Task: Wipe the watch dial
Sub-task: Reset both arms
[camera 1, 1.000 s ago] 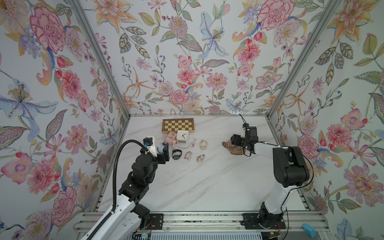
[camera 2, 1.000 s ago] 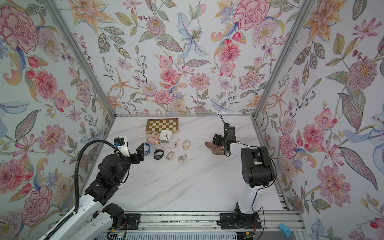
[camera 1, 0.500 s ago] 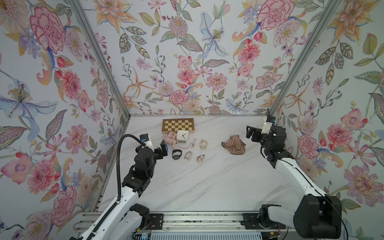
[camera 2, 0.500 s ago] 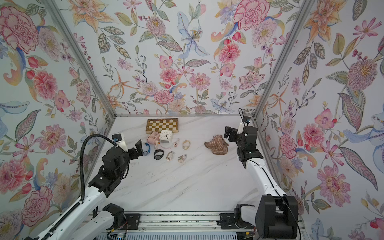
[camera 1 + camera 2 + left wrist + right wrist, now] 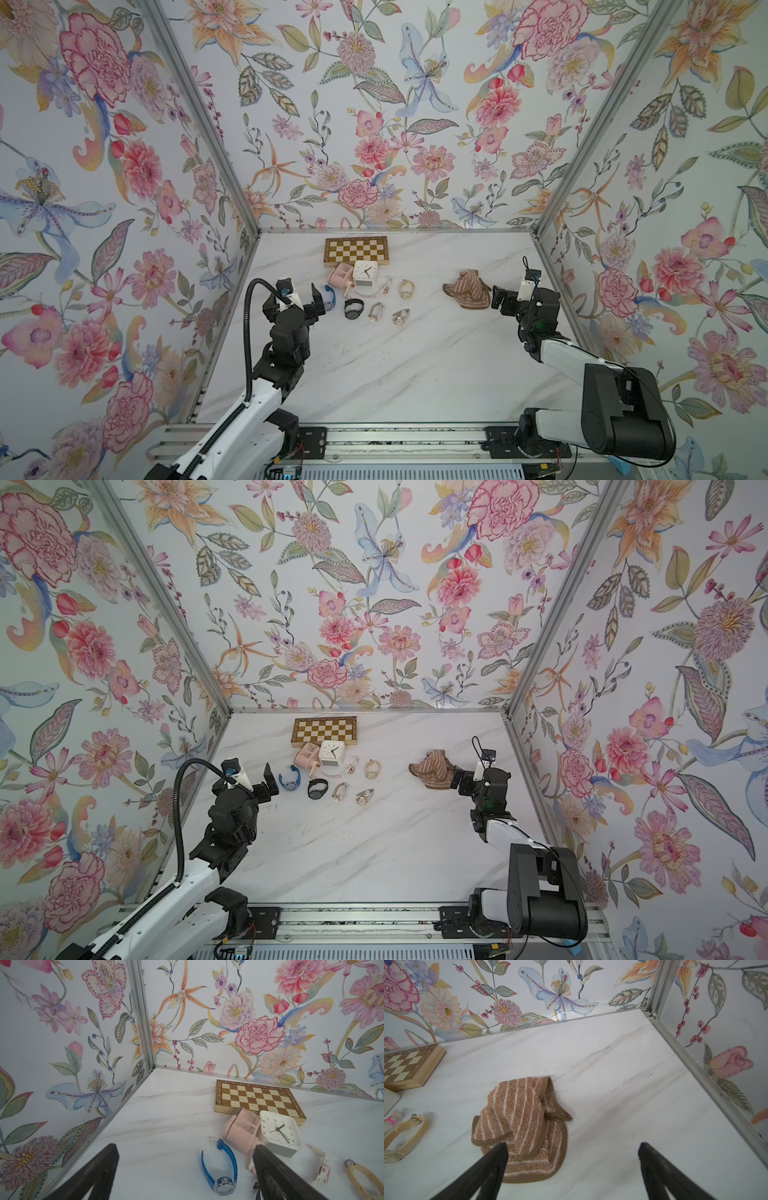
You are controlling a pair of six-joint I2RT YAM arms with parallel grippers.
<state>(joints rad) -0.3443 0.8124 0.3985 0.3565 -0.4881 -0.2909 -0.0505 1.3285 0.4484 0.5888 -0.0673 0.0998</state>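
Right wrist view: retreat step, apparently. Right gripper [image 5: 572, 1145], jaws apart, hangs beside cloth [image 5: 521, 1118] by worktop's right edge; left gripper [image 5: 185, 1147], apart, faces blue watch [image 5: 224, 1185] toward left edge. Next, likely: draw both back empty.

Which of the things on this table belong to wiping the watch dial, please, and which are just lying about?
For the job:
- brown striped cloth, by the open right pincer
- blue watch, probably the one, nearest the open left pincer

Lying about:
- chessboard
- white clock
- pink box
- black watch
- pale watches, unless one is chosen instead
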